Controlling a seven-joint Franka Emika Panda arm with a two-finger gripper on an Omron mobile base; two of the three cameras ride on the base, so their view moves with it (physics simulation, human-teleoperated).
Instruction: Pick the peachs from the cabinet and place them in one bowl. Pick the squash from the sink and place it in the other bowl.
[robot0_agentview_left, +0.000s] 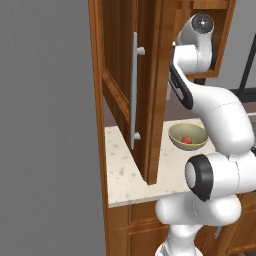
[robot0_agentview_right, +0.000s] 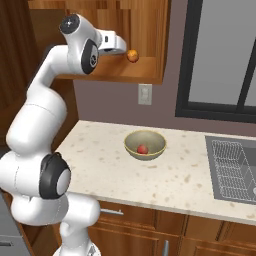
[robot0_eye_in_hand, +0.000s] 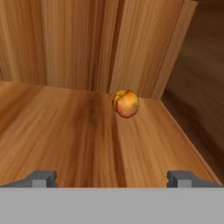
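Note:
One peach (robot0_eye_in_hand: 126, 103) lies on the wooden floor of the open cabinet (robot0_eye_in_hand: 65, 127), near its back right corner. My gripper (robot0_eye_in_hand: 113, 178) is open and points at it from a short way off, fingertips (robot0_eye_in_hand: 43, 178) wide apart and touching nothing. From the right base view the same peach (robot0_agentview_right: 132, 55) sits just past the gripper (robot0_agentview_right: 125, 51) inside the cabinet (robot0_agentview_right: 145, 30). A second peach (robot0_agentview_right: 142, 149) rests in the pale tan bowl (robot0_agentview_right: 152, 136) on the counter, seen also as peach (robot0_agentview_left: 187, 140) in bowl (robot0_agentview_left: 175, 132). The squash and the other bowl are out of view.
The cabinet door (robot0_agentview_left: 120, 60) stands swung open toward the base, its grey bar handle (robot0_agentview_left: 134, 90) facing out. The sink (robot0_agentview_right: 245, 192) with its wire rack (robot0_agentview_right: 230, 167) lies at the counter's right end, under a dark window (robot0_agentview_right: 220, 55). A wall outlet (robot0_agentview_right: 145, 94) sits above the bowl.

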